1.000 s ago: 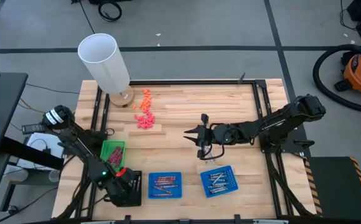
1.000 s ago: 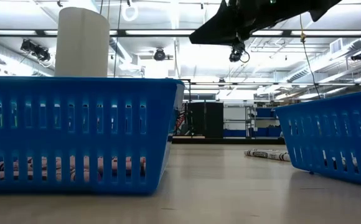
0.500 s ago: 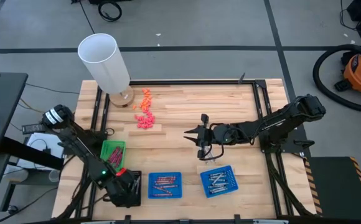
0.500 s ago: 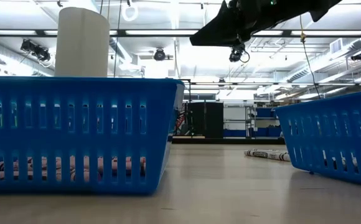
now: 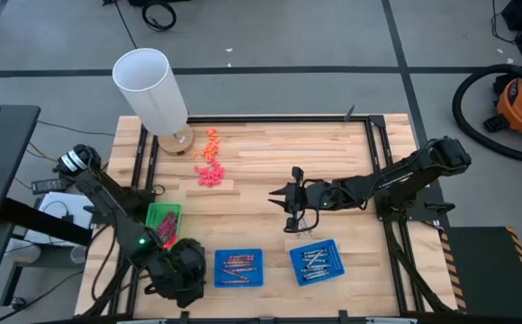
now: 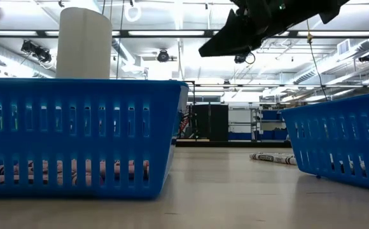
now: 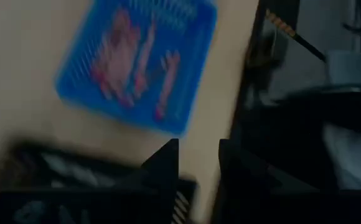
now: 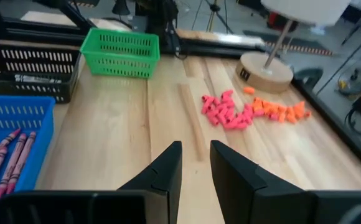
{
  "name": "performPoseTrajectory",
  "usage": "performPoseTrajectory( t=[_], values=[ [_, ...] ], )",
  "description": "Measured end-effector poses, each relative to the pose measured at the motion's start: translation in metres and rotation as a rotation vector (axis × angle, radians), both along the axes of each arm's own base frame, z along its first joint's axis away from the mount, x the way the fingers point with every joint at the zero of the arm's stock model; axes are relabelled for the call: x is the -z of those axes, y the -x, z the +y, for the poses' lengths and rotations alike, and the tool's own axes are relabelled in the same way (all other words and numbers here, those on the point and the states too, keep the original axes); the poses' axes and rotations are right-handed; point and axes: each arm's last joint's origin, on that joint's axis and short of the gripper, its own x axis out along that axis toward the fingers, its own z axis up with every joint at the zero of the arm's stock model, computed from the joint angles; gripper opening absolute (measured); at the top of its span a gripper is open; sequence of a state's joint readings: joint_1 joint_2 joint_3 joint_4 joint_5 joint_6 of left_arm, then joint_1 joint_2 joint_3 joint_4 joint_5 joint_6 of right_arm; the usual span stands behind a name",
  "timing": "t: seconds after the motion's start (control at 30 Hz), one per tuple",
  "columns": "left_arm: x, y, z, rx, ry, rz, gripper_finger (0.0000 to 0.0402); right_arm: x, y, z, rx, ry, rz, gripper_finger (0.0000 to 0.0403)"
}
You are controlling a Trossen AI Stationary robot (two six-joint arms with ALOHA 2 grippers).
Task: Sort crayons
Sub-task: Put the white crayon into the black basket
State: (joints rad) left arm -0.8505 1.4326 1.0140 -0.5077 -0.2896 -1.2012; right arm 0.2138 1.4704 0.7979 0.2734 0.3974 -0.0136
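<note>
Sorting looks between picks. Left tool over black tray at desk near edge, fingers slightly apart, nothing held. Right tool mid-desk, gap small, empty. Crayons in 2 blue trays. Next, I'd guess: find loose crayon, line up over it.

I see two slatted blue trays on the pale wood table, one with maroon-red crayons, the other with silvery grey ones. A green basket and a black basket sit beside them. Pink pieces and orange pieces lie near my white lamp shade.
</note>
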Motion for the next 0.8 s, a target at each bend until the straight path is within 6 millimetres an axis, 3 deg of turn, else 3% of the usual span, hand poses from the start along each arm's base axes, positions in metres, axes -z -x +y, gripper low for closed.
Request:
performPoseTrajectory(
  t=[0.23,0.4,0.8],
  values=[
    [-0.005,-0.022,0.024,-0.007,-0.38,-0.204,0.0125,0.008,0.005,0.005,0.029,-0.081,0.064,0.0094],
    [-0.001,-0.038,0.05,-0.071,-0.575,-0.225,0.0125,0.018,0.012,0.007,0.116,-0.137,0.152,0.0094],
    [0.028,-0.064,0.101,-0.17,-0.666,-0.243,0.0126,0.038,0.032,0.004,0.327,-0.3,0.35,0.0094]
  ],
)
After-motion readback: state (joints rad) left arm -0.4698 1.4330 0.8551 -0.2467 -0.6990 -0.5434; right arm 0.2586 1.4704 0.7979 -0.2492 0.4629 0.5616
